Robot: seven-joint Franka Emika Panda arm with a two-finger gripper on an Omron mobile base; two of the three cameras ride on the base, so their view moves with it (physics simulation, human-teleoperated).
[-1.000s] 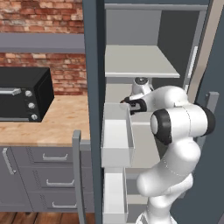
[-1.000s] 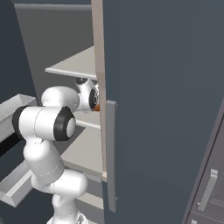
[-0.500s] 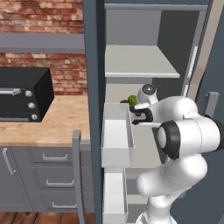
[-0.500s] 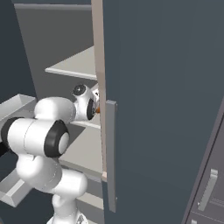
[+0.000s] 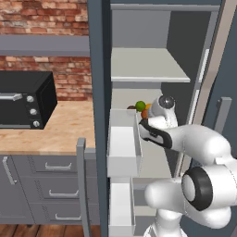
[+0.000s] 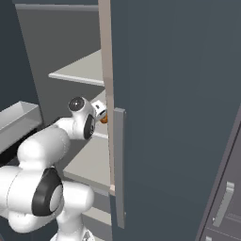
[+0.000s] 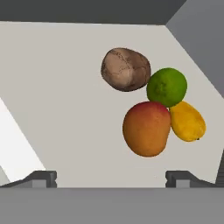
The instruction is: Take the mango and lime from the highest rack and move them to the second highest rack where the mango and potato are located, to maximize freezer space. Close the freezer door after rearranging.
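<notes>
On the left, a black oven sits on the wooden counter. In the open freezer, the highest rack is bare. On the second highest rack, four pieces cluster: the brown potato, the reddish-orange mango, the lime and the yellow mango, each touching a neighbour. The gripper stands released, fingers spread wide, just short of them. The freezer door stands open at left.
</notes>
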